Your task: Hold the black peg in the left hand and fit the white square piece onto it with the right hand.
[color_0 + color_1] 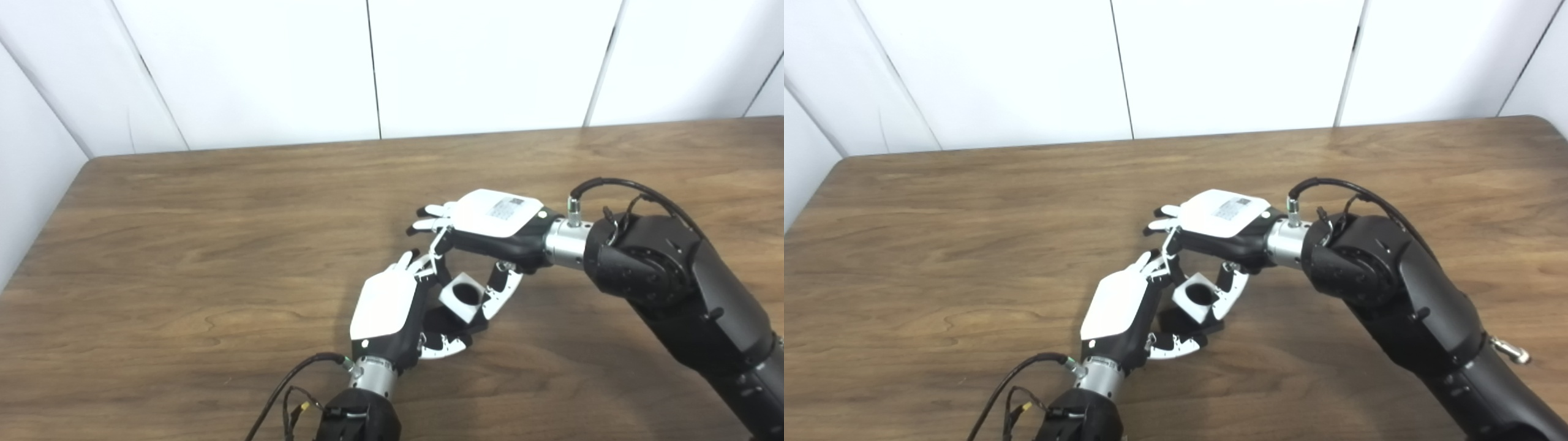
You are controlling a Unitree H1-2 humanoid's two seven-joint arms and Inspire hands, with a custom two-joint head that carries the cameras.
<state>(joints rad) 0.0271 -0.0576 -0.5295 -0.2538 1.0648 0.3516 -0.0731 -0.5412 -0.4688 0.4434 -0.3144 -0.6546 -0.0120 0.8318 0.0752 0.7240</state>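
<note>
The white square piece (463,296) sits between the two hands, just above the wooden surface (184,245), its round dark hole facing up and slightly toward the camera. The right hand (490,223) reaches in from the far right side with its back up; its thumb (503,293) curls down along the piece's right face and its fingers (432,257) drop to the piece's far-left corner, so the piece is pinched between them. The left hand (392,312) comes up from below, palm turned toward the piece, its fingers curled around something dark directly under and beside the piece. That dark mass is probably the black peg (444,324), though its shape and long axis cannot be made out behind the fingers and the piece. The piece lies just above and to the right of the left fingers, touching or nearly touching the dark part. Judging by this, the fit turns on lining the hole up over the peg's tip; whether it has already started on cannot be told.
</note>
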